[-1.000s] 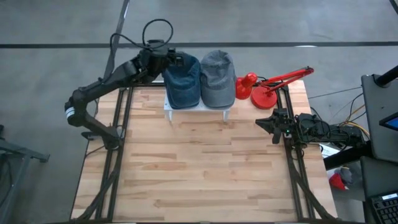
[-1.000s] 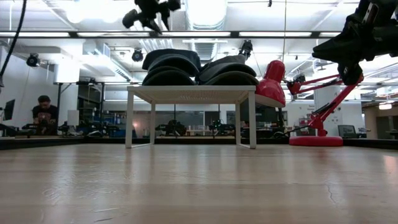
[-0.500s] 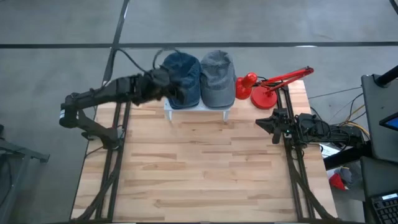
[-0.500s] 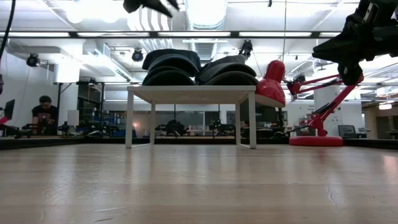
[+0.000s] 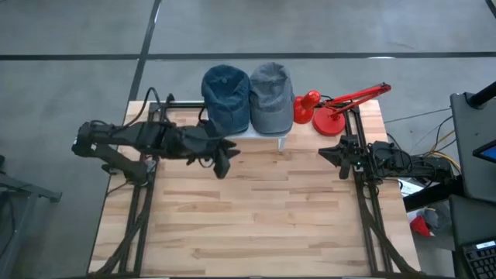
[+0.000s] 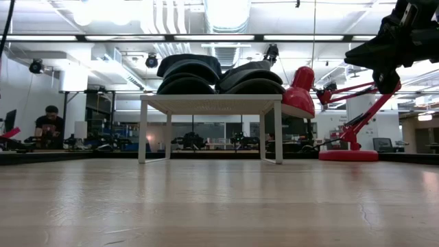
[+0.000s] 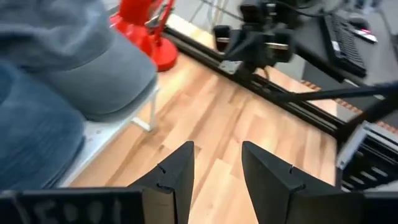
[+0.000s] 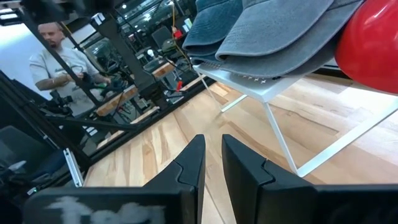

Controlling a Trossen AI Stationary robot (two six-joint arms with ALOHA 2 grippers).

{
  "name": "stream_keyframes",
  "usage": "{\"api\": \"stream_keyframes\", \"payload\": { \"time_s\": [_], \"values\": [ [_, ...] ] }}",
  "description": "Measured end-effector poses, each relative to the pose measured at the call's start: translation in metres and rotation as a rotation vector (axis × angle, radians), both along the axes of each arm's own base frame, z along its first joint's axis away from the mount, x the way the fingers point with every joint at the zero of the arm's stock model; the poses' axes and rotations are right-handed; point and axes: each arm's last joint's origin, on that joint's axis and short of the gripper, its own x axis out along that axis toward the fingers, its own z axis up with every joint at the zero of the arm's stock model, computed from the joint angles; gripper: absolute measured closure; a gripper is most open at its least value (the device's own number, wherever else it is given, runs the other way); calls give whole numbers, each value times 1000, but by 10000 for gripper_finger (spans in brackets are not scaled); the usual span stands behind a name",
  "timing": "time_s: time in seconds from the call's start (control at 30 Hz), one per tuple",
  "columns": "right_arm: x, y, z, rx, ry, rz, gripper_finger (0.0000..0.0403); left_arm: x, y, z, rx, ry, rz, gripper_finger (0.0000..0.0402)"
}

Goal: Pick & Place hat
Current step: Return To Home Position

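Shelf [image 5: 263, 134] at the far edge of the table [image 5: 256, 209] carries the blue caps [image 5: 225, 97] stacked beside the grey caps [image 5: 271, 94] in the high view, with a red lamp [image 5: 329, 116] just right of them; the left gripper [image 5: 226, 159] hangs over the table just in front of the shelf's left end; the right gripper [image 5: 333, 155] waits at the right edge; the low view shows both stacks resting on the shelf top, and only the right arm [image 6: 387, 41], up high; the left wrist view shows its fingers [image 7: 177, 174] spread with nothing between them; the right wrist view shows its fingers [image 8: 193, 165] a narrow gap apart, empty, and a person [image 8: 53, 62] beyond the table.
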Motion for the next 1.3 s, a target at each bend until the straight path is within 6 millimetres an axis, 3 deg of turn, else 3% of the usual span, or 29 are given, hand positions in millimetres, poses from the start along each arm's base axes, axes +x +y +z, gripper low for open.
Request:
{"api": "stream_keyframes", "payload": {
  "time_s": [0.2, 0.33, 0.43, 0.8, 1.17, 1.3],
  "values": [
    [0, 0, 1, 0, -6, 0, 351, -10, -10, 6, 72, -51, -88, 266],
    [0, 0, 1, 0, -10, 0, 351, -28, -8, 9, 112, -141, -175, 266],
    [0, 0, 1, 0, -10, 0, 351, -46, -5, 1, 121, -184, -216, 266],
    [0, 0, 1, 0, -8, 0, 351, -102, 4, -77, 82, -376, -265, 266],
    [0, 0, 1, -4, -6, 0, 351, -124, 7, -167, 64, -483, -279, 266],
    [0, 0, 1, -8, -5, 1, 351, -130, 8, -189, 71, -510, -281, 266]
  ]
}}
